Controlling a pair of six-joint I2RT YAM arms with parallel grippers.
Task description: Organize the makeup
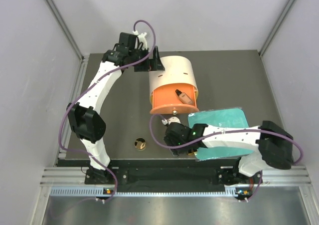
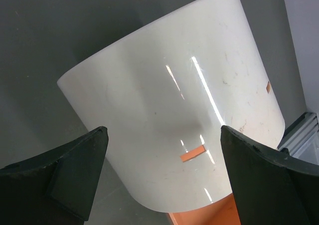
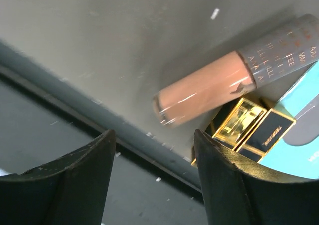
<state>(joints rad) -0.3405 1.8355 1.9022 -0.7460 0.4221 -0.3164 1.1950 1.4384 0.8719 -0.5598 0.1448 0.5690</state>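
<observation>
A peach-beige tube (image 3: 204, 88) with a grey cap lies on the table near its front edge. A black-and-gold rectangular piece (image 3: 251, 127) lies right beside it. My right gripper (image 3: 154, 150) is open and empty, just above and short of both; in the top view it (image 1: 179, 146) hides the tube. A second peach tube (image 1: 183, 96) lies inside the cream-and-orange box (image 1: 172, 75), which stands upright. The round gold-rimmed compact (image 1: 140, 144) sits alone at the front left. My left gripper (image 1: 155, 60) is open, its fingers above the box's cream top (image 2: 169, 95).
The teal board (image 1: 219, 119) lies at the front right, partly under my right arm, its corner (image 3: 299, 135) touching the black-and-gold piece. The table's front edge (image 3: 75, 105) runs just beyond the tube. Grey walls enclose the table on three sides.
</observation>
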